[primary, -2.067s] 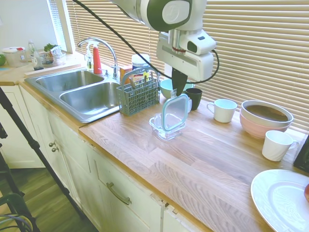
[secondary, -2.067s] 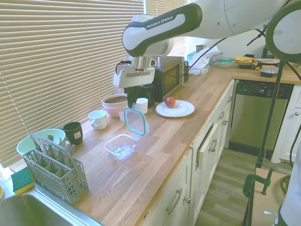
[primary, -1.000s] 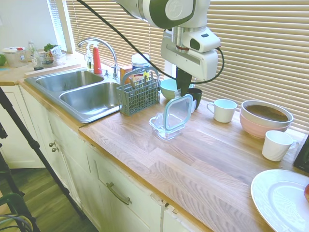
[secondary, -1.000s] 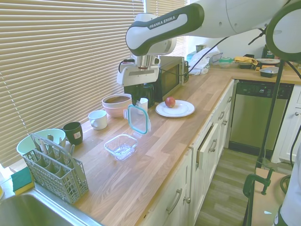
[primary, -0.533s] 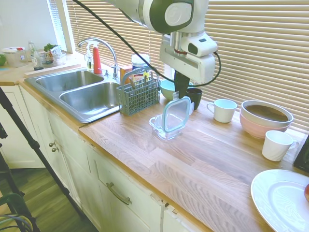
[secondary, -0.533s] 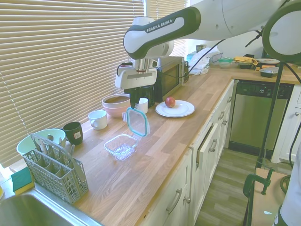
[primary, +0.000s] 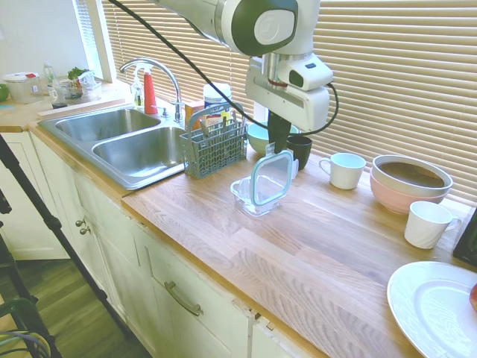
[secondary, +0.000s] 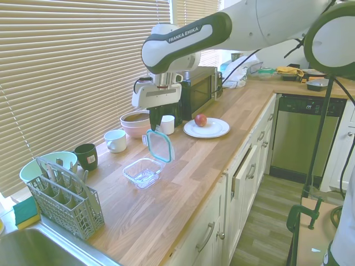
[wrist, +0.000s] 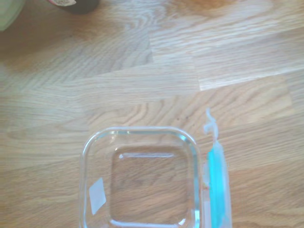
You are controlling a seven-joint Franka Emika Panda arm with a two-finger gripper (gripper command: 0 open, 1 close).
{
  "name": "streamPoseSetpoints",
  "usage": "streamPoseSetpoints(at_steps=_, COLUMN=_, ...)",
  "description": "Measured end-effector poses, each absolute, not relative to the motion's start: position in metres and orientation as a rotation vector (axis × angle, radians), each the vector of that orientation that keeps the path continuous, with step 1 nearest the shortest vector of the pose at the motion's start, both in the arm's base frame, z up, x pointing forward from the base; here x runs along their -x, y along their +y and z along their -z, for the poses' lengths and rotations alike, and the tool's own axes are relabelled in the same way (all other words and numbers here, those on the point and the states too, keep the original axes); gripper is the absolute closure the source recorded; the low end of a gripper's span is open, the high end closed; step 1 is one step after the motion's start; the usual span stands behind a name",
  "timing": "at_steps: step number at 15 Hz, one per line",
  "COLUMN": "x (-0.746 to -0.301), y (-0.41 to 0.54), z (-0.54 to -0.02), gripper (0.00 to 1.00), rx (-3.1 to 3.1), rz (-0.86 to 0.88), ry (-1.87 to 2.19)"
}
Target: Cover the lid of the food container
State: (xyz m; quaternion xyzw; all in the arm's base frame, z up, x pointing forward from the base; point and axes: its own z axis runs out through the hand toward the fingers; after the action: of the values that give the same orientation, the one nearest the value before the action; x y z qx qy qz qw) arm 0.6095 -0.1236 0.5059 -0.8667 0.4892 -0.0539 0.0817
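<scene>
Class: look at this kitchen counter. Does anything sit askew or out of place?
Yes. The lid hangs on edge from the gripper, nearly upright beside the open food container, not flat on it. Nothing looks spilled or broken.

I take the small clear square glass dish (primary: pixel 256 197) as my landmark. Toward the cabinet edge from it I see bare wooden counter (primary: pixel 298 253). Behind it, near, stand a dark mug (primary: pixel 300 150) and a mint-green round bowl (primary: pixel 261 136). The grey cutlery basket (primary: pixel 214 146) blocks its sink side.
</scene>
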Motion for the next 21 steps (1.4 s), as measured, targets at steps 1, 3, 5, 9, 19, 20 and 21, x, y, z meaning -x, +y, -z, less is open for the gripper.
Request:
streamPoseSetpoints(at_steps=1, x=-0.613, y=-0.120, z=-0.506, gripper=1.00, rx=2.596, rz=0.165, ry=1.458)
streamPoseSetpoints(at_steps=3, x=-0.620, y=-0.111, z=-0.508, gripper=1.00, rx=2.609, rz=0.171, ry=1.451)
streamPoseSetpoints(at_steps=5, x=-0.628, y=-0.099, z=-0.509, gripper=1.00, rx=2.624, rz=0.171, ry=1.444)
streamPoseSetpoints(at_steps=9, x=-0.647, y=-0.069, z=-0.492, gripper=1.00, rx=2.665, rz=0.149, ry=1.435)
streamPoseSetpoints(at_steps=19, x=-0.671, y=-0.007, z=-0.457, gripper=1.00, rx=2.776, rz=0.143, ry=1.419)
streamPoseSetpoints(at_steps=20, x=-0.673, y=-0.003, z=-0.451, gripper=1.00, rx=2.787, rz=0.135, ry=1.417)
streamPoseSetpoints(at_steps=21, x=-0.674, y=0.001, z=-0.444, gripper=1.00, rx=2.798, rz=0.127, ry=1.414)
